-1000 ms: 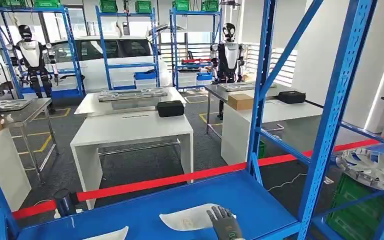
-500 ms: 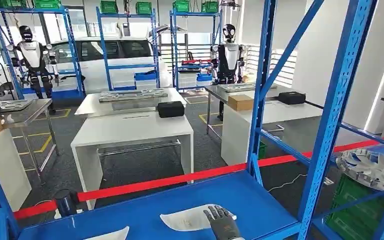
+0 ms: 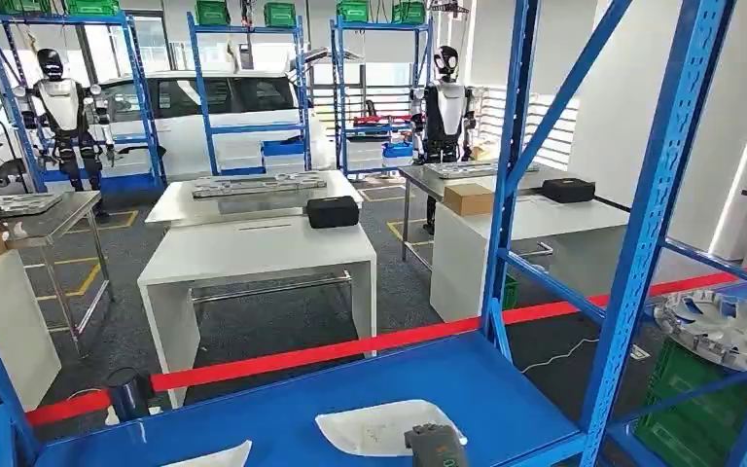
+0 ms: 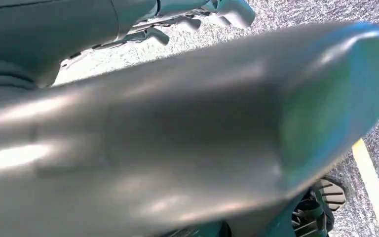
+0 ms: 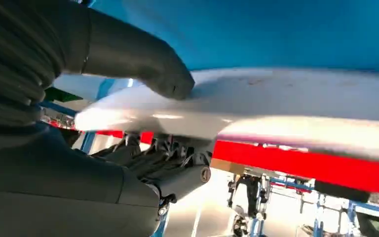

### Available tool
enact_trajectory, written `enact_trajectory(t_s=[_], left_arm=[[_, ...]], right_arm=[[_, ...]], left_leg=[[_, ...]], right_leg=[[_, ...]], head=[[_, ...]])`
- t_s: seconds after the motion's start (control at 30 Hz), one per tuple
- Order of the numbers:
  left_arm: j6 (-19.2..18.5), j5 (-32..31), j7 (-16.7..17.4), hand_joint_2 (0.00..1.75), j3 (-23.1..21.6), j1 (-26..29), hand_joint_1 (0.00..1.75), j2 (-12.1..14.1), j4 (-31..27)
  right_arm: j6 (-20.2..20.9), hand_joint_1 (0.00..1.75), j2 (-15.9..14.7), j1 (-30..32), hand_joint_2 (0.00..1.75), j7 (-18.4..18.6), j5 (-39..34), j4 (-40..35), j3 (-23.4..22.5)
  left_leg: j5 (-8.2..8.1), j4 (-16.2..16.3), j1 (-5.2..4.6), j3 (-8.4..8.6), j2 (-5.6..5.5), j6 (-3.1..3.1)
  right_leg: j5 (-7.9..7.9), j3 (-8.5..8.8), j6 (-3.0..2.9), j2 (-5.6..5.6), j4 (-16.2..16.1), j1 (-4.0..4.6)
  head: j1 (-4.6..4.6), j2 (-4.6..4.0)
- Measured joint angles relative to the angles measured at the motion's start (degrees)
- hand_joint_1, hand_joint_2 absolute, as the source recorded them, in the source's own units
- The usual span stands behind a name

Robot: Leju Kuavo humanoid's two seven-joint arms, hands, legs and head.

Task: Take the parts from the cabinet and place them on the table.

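Right hand (image 3: 435, 446): thumb above, fingers (image 5: 148, 160) below, pinching white part (image 3: 379, 425) | on blue shelf (image 3: 282, 413) | left hand fingers: cannot tell

The blue shelf (image 3: 302, 409) has bare room left and right of the white part (image 3: 374, 425). Blue uprights (image 3: 647, 233) and a slanting brace (image 3: 564, 107) hem in the right side. A red rail (image 3: 350, 347) runs along the far edge, between shelf and table (image 3: 253, 251).

Glossy white plastic part (image 3: 379, 426), smooth blue painted-metal shelf (image 3: 282, 413)
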Motion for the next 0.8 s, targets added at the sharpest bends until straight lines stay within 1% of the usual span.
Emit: enact_trajectory(t_s=[0.27, 0.43, 0.47, 0.57, 0.67, 0.7, 0.8], left_arm=[[-0.04, -0.04, -0.22, 0.00, 0.31, -0.01, 0.00, -0.11, 0.00], [-0.11, -0.18, -0.35, 0.00, 0.33, -0.08, 0.00, -0.15, 0.00], [-0.11, -0.17, -0.44, 0.00, 0.33, -0.09, 1.75, -0.15, 0.00], [-0.11, -0.39, -1.42, 0.00, 0.33, -0.10, 1.75, -0.20, 0.00], [-0.17, -1.03, -3.87, 0.00, 0.33, -0.10, 1.75, -0.20, 0.00], [-0.17, -1.07, -4.15, 0.00, 0.33, -0.10, 0.80, -0.20, 0.00], [0.04, -0.92, -4.31, 0.00, 0.33, -0.09, 0.80, -0.20, 0.00]], right_arm=[[-0.37, 1.75, 0.09, -0.15, 1.75, -0.11, -0.39, -0.02, -0.02], [-0.52, 1.75, 0.07, 0.00, 1.75, -0.48, -0.79, 0.00, -1.42], [-0.59, 1.75, 0.07, 0.03, 1.75, -0.46, -0.79, 0.00, -1.55], [-0.66, 1.75, 0.00, 0.08, 1.75, -0.33, -0.79, 0.00, -1.64], [-0.74, 1.75, -0.04, 0.12, 1.75, -0.42, -0.76, 0.00, -1.88], [-0.74, 1.75, -0.04, 0.12, 1.75, -0.57, -0.74, 0.00, -1.88], [-0.68, 1.75, -0.04, 0.11, 1.75, -0.50, -0.61, 0.00, -1.88]], left_leg=[[0.00, 0.01, 0.00, 0.03, -0.03, 0.01], [0.00, 0.01, 0.00, 0.17, -0.02, 0.01], [0.00, 0.01, 0.00, 0.16, -0.02, 0.01], [0.00, 0.01, 0.00, 0.17, -0.02, 0.01], [-0.02, 0.01, 0.00, 0.13, -0.02, 0.04], [-0.03, 0.01, 0.00, 0.12, -0.02, 0.05], [-0.03, 0.01, 0.00, 0.12, -0.01, 0.05]], right_leg=[[0.01, 0.06, 0.01, 0.00, -0.04, 0.00], [0.01, 0.07, 0.01, 0.01, -0.05, 0.00], [0.01, 0.07, 0.01, 0.01, -0.05, 0.00], [0.01, 0.08, 0.01, 0.01, -0.05, 0.00], [0.01, 0.10, 0.01, 0.00, -0.06, 0.00], [0.01, 0.12, 0.01, 0.00, -0.06, 0.00], [0.01, 0.14, 0.01, 0.00, -0.06, 0.00]], head=[[0.00, 0.00], [0.02, 0.00], [0.02, 0.00], [0.02, 0.00], [0.02, 0.00], [0.02, 0.00], [0.02, 0.00]])
